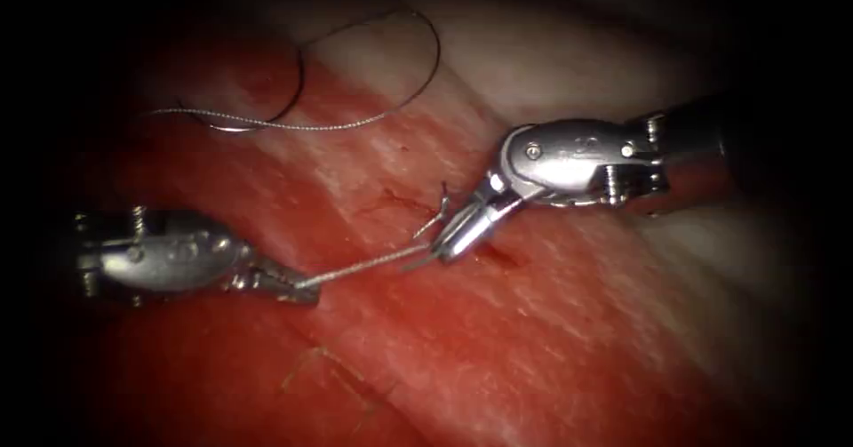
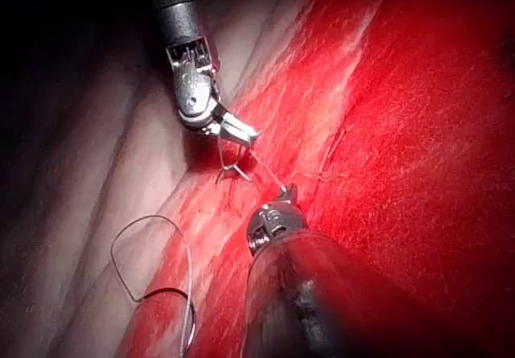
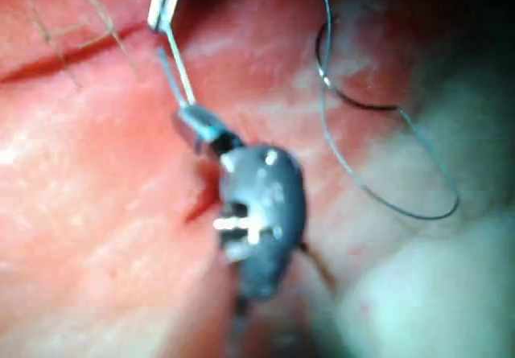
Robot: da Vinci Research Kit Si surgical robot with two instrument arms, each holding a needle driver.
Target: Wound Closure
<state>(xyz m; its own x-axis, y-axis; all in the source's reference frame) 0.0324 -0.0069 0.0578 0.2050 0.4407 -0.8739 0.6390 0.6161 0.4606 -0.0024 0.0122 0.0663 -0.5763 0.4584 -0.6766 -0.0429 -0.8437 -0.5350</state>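
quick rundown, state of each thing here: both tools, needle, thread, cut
left tool: jaws shut on the thread
right tool: jaws shut on the thread
thread: taut between the two tools; its slack lies looped on the tissue
needle: lying free on the tissue, held by neither tool
cut: a short dark slit beside the right tool's tip
tissue: wet with red fluid

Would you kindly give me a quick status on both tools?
Left pincer shut on taut thread. Right pincer shut on same thread at the cut. Needle lies loose on tissue.

No legible text, label, brand, number or sign on either tool, the tissue or thread.
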